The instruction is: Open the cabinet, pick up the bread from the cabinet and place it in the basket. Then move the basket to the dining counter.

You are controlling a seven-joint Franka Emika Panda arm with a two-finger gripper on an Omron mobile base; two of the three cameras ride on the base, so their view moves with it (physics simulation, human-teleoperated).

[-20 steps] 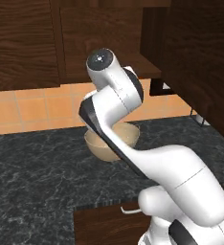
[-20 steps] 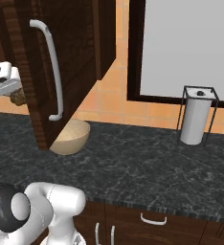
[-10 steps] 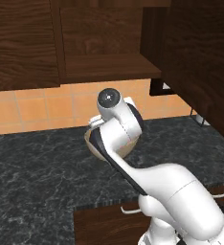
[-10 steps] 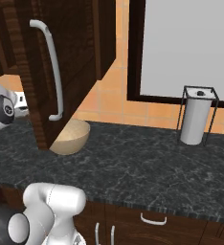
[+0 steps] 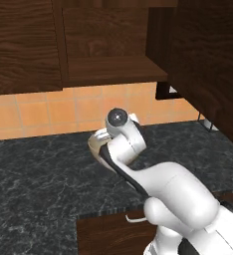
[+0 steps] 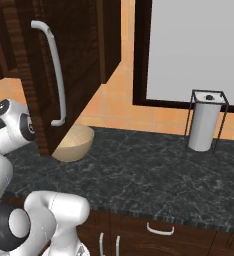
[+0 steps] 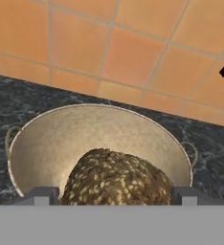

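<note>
One loaf of bread (image 7: 116, 179) sits clamped in the gripper (image 7: 115, 195), just over the basket (image 7: 47, 139) on the black counter (image 6: 154, 175).

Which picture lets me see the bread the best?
The hand view. There the seeded brown bread sits large between the fingertips, right above the basket. In the left base view the arm covers it and only a bit of basket rim peeks out; in the right base view the cabinet door hides it.

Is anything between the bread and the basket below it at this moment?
Nothing visible. In the hand view the seeded bread sits at the gripper, directly over the basket's open, empty bowl on the black counter; whether it touches the basket cannot be told.
</note>
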